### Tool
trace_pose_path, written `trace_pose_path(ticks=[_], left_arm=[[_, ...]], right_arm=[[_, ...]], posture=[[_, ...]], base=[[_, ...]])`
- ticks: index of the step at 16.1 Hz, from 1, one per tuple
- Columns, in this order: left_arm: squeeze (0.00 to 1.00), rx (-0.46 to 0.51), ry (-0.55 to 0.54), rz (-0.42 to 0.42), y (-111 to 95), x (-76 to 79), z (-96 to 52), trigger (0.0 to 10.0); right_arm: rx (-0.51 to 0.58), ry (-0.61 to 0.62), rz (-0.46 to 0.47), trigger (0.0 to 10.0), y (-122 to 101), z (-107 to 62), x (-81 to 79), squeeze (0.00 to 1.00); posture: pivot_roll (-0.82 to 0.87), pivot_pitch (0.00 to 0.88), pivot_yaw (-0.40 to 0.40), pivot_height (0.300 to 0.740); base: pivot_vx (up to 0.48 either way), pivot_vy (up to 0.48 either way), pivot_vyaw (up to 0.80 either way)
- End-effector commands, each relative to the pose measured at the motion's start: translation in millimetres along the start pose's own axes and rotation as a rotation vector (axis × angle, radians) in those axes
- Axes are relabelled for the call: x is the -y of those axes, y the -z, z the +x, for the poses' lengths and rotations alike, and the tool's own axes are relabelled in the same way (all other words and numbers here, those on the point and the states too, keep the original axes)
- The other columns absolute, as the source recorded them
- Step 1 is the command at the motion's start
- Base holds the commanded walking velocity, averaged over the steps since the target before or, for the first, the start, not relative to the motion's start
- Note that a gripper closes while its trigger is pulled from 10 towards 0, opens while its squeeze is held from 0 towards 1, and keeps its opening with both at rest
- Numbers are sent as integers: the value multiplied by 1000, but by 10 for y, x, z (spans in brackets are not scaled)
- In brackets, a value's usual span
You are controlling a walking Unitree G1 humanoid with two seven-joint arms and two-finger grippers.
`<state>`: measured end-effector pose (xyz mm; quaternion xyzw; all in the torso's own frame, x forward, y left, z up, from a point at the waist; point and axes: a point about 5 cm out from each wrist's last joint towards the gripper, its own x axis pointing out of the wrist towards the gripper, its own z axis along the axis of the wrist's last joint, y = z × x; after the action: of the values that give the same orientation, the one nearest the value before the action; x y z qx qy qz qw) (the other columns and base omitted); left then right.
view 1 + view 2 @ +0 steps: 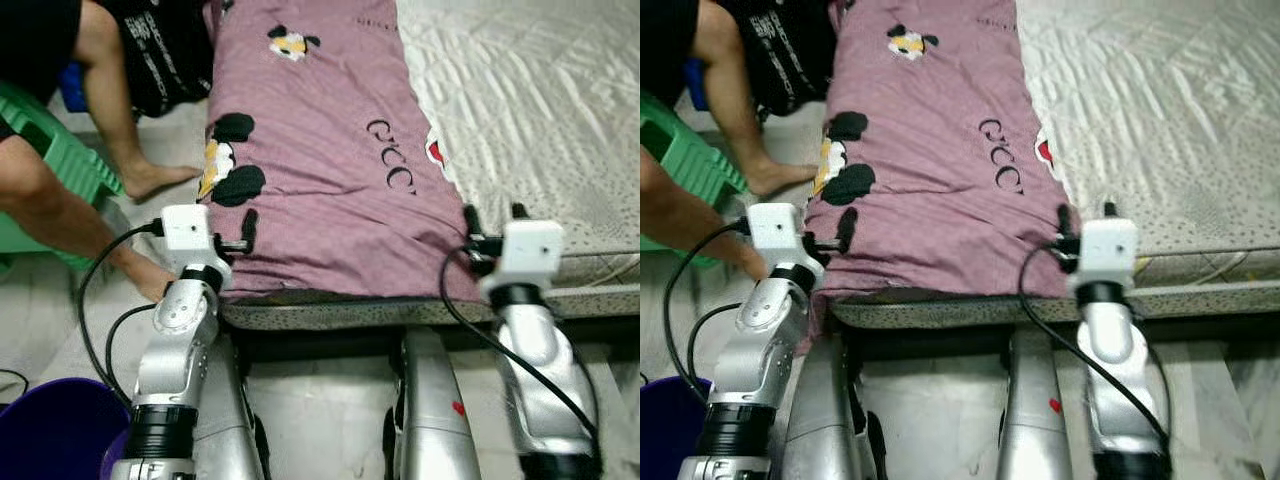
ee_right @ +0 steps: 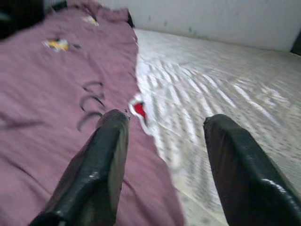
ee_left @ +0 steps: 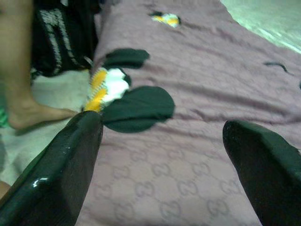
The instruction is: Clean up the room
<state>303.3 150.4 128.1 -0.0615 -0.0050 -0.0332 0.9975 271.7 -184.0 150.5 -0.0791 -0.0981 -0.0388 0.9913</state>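
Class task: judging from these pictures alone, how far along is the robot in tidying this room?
Done: the purple blanket lies spread flat along the left side of the bed. In hand: nothing is gripped; the left gripper and right gripper hang open over the blanket's near corners. Left: grasping and folding or straightening the blanket. The purple bucket stands on the floor.

- One mauve blanket (image 1: 320, 150) spread on one bed (image 1: 540, 120).
- Three cartoon prints (image 1: 230, 165) counted on the blanket, plus two lines of black letters (image 1: 392, 155).
- Two grippers: left gripper (image 1: 243, 232) and right gripper (image 1: 492, 222), each with two black fingers held apart.
- One person, two bare legs (image 1: 110, 100) visible.
- One green stool (image 1: 55, 160).
- One purple bucket (image 1: 50, 430).
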Motion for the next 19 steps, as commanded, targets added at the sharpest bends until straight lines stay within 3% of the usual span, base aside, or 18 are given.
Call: trace_pose_path(ticks=[1,4,7,8,9,11,19], left_arm=[[0,7,-14,6,-4,-37,6,10000],[0,78,-6,19,-117,0,39,10000],[0,88,0,13,-108,42,88,10000],[0,86,2,10,-92,53,102,10000],[0,86,3,9,-87,60,109,10000],[0,90,11,2,-87,98,144,10000],[0,94,8,-7,-70,98,188,10000]], right_arm=[[7,-19,29,10000,-8,25,-48,1000],[28,-43,98,10000,-70,129,-176,1000],[-26,-87,165,10000,74,114,-300,1000],[-32,-102,170,10000,104,116,-317,294],[-32,-102,165,10000,112,125,-317,0],[-17,-91,159,10000,103,214,-302,0],[-2,-76,161,10000,121,280,-273,0]], posture=[[-54,61,61,507],[-54,34,61,507],[-61,0,61,507],[-63,0,61,507],[-65,0,61,507],[-66,0,58,530],[-68,0,59,610]], base=[[0,0,0],[0,0,0],[0,0,0],[0,0,0],[0,0,0],[0,0,0],[0,0,0]])
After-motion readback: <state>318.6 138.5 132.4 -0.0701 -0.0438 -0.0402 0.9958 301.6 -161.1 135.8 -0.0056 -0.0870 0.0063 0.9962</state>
